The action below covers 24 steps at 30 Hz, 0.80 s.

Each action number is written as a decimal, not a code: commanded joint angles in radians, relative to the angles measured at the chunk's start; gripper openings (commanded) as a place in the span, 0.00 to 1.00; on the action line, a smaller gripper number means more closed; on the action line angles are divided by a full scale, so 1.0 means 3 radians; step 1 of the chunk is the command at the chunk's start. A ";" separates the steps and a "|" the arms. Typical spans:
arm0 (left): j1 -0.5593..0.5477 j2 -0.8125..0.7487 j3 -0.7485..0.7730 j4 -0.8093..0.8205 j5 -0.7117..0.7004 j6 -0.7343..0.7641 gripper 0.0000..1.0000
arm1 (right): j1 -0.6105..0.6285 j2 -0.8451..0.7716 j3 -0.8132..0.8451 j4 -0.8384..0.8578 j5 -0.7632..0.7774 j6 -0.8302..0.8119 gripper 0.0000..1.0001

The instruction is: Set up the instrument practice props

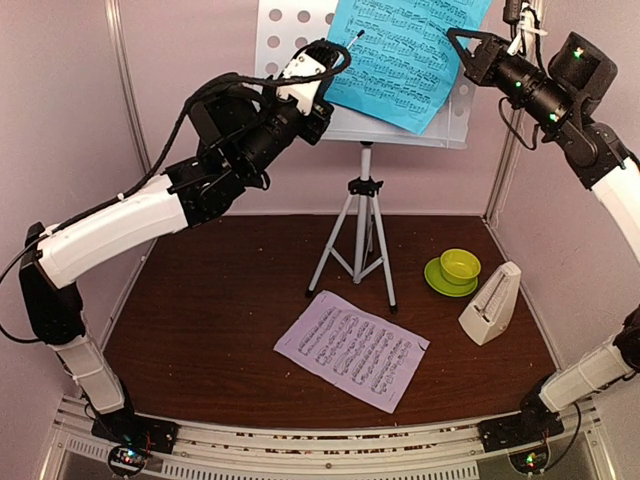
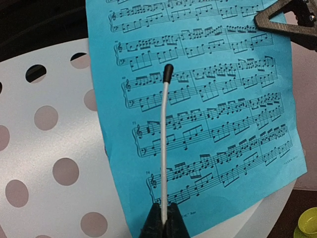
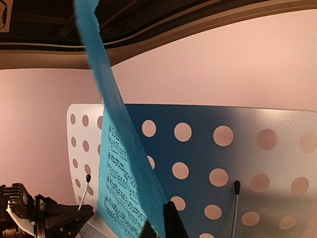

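The pale perforated music-stand desk stands on grey tripod legs at the back. A cyan music sheet lies tilted against it. My left gripper is shut on the desk's thin white page-holder wire, whose black tip lies over the cyan sheet. My right gripper is shut on the sheet's right edge, which curls away from the desk. The lilac music sheet lies flat on the table. At the right stands the cream metronome.
A lime-green cup and saucer sit just behind the metronome, right of the tripod. A second page-holder wire stands on the desk's right half. Pink walls close in the brown table on three sides.
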 commanded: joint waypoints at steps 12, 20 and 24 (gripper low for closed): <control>0.0301 -0.0486 -0.0367 0.0221 0.0768 -0.0247 0.00 | -0.0015 0.0750 0.0894 0.0019 -0.1109 -0.0316 0.00; 0.0362 -0.0488 -0.0373 0.0160 0.0938 -0.0273 0.00 | 0.0064 0.1018 0.1221 -0.0179 -0.1277 -0.0407 0.00; 0.0360 -0.0469 -0.0366 0.0153 0.0980 -0.0270 0.00 | 0.0118 0.1091 0.1308 -0.0328 -0.1252 -0.0519 0.00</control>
